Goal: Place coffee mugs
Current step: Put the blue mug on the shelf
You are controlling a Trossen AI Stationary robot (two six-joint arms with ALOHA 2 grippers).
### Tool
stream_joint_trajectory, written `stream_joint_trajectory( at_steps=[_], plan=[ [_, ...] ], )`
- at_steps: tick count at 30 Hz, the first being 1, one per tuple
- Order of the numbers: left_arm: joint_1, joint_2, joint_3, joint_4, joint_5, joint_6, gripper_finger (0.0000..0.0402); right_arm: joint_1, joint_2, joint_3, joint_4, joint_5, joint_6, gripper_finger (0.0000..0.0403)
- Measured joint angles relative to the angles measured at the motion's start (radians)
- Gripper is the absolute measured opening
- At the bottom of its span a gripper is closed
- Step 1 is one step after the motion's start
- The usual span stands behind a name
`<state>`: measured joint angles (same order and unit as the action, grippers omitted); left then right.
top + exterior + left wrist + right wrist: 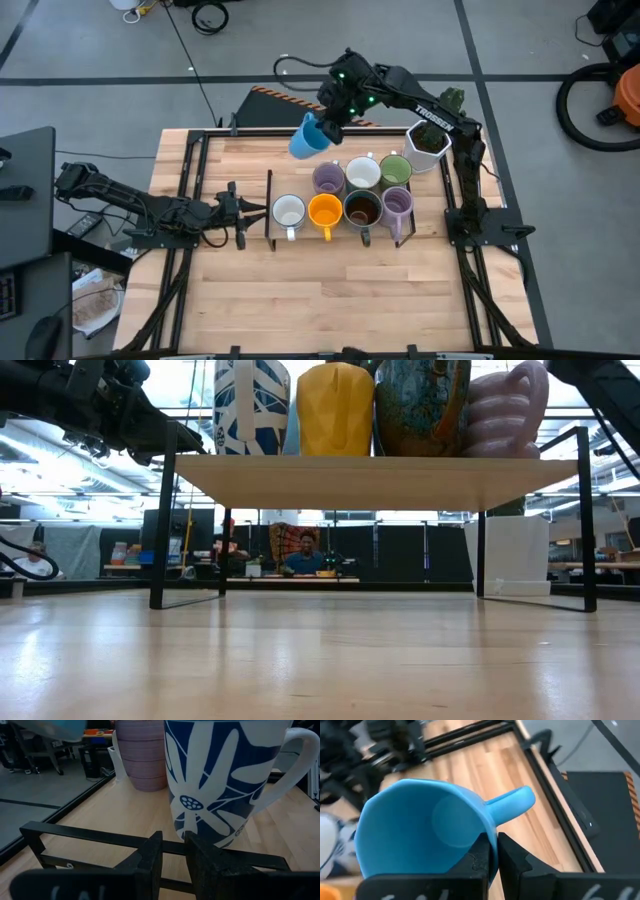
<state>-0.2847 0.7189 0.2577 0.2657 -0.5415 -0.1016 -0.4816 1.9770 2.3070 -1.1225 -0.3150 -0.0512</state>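
The left hand is held raised above the worktop beside the shelf frame, its fingers drawn close together on nothing, just in front of the white mug with the blue flower print. Along that front row are seen the orange mug, the dark brown mug and a lavender mug; behind them stand a second lavender mug, a white mug and the green mug. Farther back, the blue mug is held tilted in the air above the worktop's far edge, its rim clamped in the right hand, with the white hexagonal pot off at the far corner. The free spot appears to be left of the rear lavender mug, so the blue mug is best levelled upright first, lowered straight down clear of its neighbours, and released only once its base is seated.
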Motion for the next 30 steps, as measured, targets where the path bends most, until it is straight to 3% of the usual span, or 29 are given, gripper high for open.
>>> stream_joint_trajectory(
  at_steps=[8, 15, 30],
  plan=[
    [0.0, 0.0, 0.0, -0.001, 0.0, 0.0, 0.0087, 0.097, -0.009, 0.048, -0.017, 0.048, -0.125, 0.0023],
    [0.0, 0.001, 0.0, 0.006, -0.012, 0.04, 0.0087, 0.14, -0.013, 0.048, -0.016, 0.071, -0.103, 0.0023],
    [0.0, -0.003, -0.001, 0.026, -0.26, 0.214, 0.0087, 0.174, -0.026, 0.049, -0.017, 0.105, -0.082, 0.0025]
  ],
)
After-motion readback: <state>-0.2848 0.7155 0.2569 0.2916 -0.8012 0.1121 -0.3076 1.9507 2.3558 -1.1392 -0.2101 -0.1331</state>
